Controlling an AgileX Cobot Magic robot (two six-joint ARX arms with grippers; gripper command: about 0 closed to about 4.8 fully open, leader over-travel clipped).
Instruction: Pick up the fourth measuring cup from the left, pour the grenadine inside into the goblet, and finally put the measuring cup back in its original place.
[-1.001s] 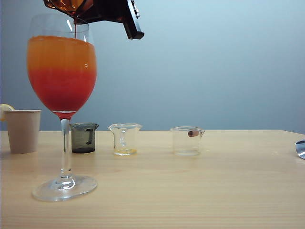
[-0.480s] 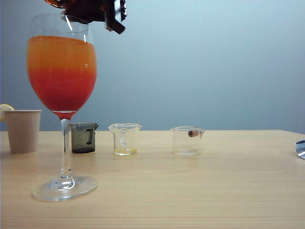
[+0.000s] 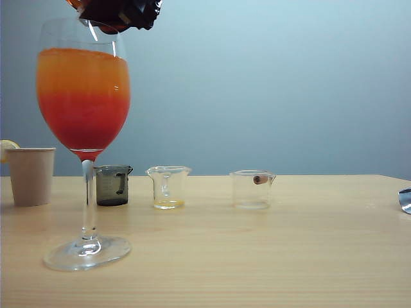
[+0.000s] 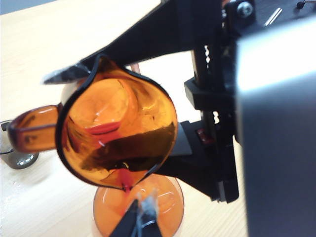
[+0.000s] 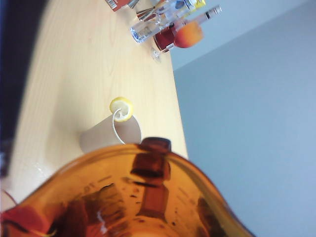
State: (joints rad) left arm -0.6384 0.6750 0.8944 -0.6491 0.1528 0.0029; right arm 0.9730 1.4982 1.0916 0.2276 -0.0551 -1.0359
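The amber fourth measuring cup (image 4: pixel 118 133) hangs tilted over the goblet (image 3: pixel 87 199), spout down, with my right gripper (image 3: pixel 122 11) shut on it. A little red grenadine (image 4: pixel 106 129) lies inside the cup and a drop clings to the spout. In the goblet a red layer (image 3: pixel 83 122) sits under orange juice. The lower part of the right wrist view is filled by the cup (image 5: pixel 148 197), and the fingers show only through its wall. My left gripper (image 4: pixel 144 212) hovers beside the goblet's mouth (image 4: pixel 106 212), its fingers meeting at the tips with nothing between them.
A beige paper cup (image 3: pixel 30 174) with a lemon slice stands behind the goblet on the left. A smoky grey cup (image 3: pixel 113 185) and two clear cups (image 3: pixel 167 186) (image 3: pixel 252 188) stand in a row. A metal object (image 3: pixel 404 200) pokes in at the right edge.
The right gripper has rolled with the cup; its black finger that stuck out to the right has swung in. The thin red stream into the goblet has stopped.
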